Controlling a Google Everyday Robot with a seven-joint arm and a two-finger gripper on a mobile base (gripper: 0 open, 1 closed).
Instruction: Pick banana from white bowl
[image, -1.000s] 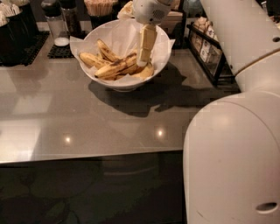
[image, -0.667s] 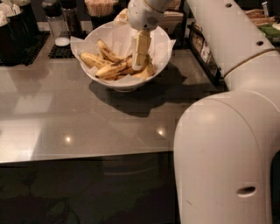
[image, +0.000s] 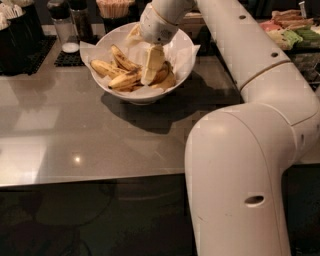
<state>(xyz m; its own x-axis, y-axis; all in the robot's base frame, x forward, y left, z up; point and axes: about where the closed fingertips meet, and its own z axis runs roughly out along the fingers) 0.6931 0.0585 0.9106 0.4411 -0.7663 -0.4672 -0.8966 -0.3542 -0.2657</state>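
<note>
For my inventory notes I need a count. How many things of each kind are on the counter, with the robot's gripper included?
White bowl: 1
Bananas: at least 4, overlapping in the bowl
Shakers: 2
Cups of sticks: at least 3
Gripper, down inside the bowl among the bananas: 1
Total: at least 11

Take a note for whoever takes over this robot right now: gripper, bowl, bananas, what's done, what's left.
The gripper is down inside the white bowl, its tip among the bananas; it does not have one yet.
The white bowl, paper-lined, sits on the grey counter.
Done: the reach into the bowl.
Left: secure one banana and lift it clear of the rim.
</note>
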